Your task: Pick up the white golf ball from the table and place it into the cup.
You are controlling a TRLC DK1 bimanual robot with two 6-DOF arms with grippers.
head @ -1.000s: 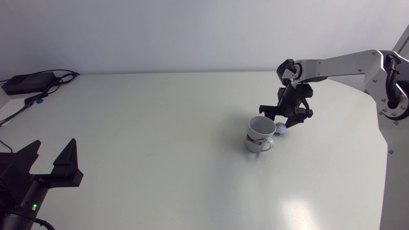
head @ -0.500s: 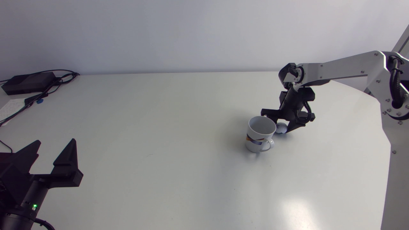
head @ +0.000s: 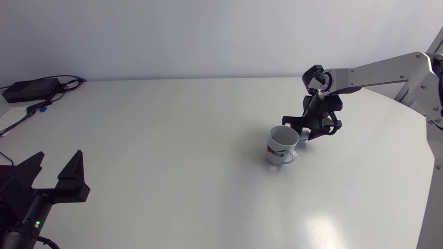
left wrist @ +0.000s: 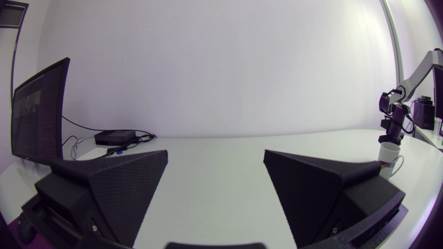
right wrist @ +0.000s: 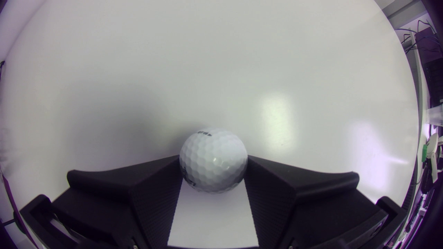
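The white golf ball [right wrist: 213, 159] sits pinched between both fingers of my right gripper [right wrist: 211, 166], which is shut on it. In the head view the same gripper [head: 304, 134] hangs just right of the cup, and only a sliver of the ball [head: 304, 136] shows below the black fingers. The cup [head: 282, 144] is a white mug with a coloured band and a handle, standing upright with its mouth open; it also shows far off in the left wrist view [left wrist: 389, 162]. My left gripper [head: 57, 166] stands open at the near left of the table [left wrist: 214, 162], holding nothing.
A black box [head: 29, 89] with cables [head: 52, 95] lies at the table's far left corner. A paper sheet [head: 10, 116] rests at the left edge. The table's right edge curves close behind my right arm [head: 373, 74].
My right gripper has closed its fingers onto the golf ball beside the cup and the arm's elbow has shifted slightly right. The left arm has not moved.
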